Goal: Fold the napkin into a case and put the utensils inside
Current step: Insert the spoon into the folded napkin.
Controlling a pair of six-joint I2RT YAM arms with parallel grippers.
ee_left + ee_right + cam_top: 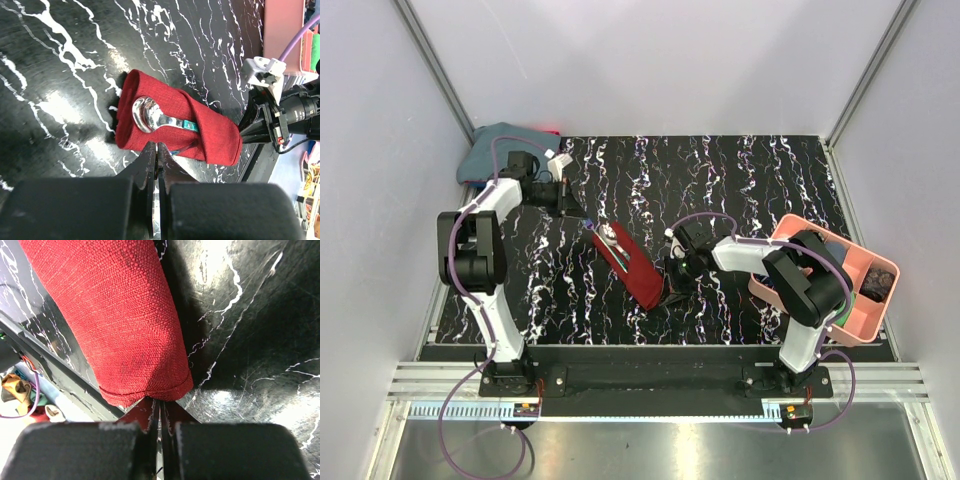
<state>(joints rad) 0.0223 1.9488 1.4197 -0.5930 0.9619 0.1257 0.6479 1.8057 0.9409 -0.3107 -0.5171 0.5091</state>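
Lying near the middle of the black marbled table [740, 190], the case [632, 262] runs its long axis from 11 o'clock to 5 o'clock in the top view. Its open mouth is at the 11 o'clock end, where the spoon [145, 114] shows its shiny bowl. The left gripper [156, 152], jaws pressed together, is raised just off the case's open end. The right gripper [159, 407], likewise closed, touches the folded 5 o'clock end. Whether it nips cloth I cannot tell.

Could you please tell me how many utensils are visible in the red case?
2. A spoon lies bowl-out at the open end of the case; a second thin piece peeks out just beside it, mostly covered. Others may be hidden inside the fold.
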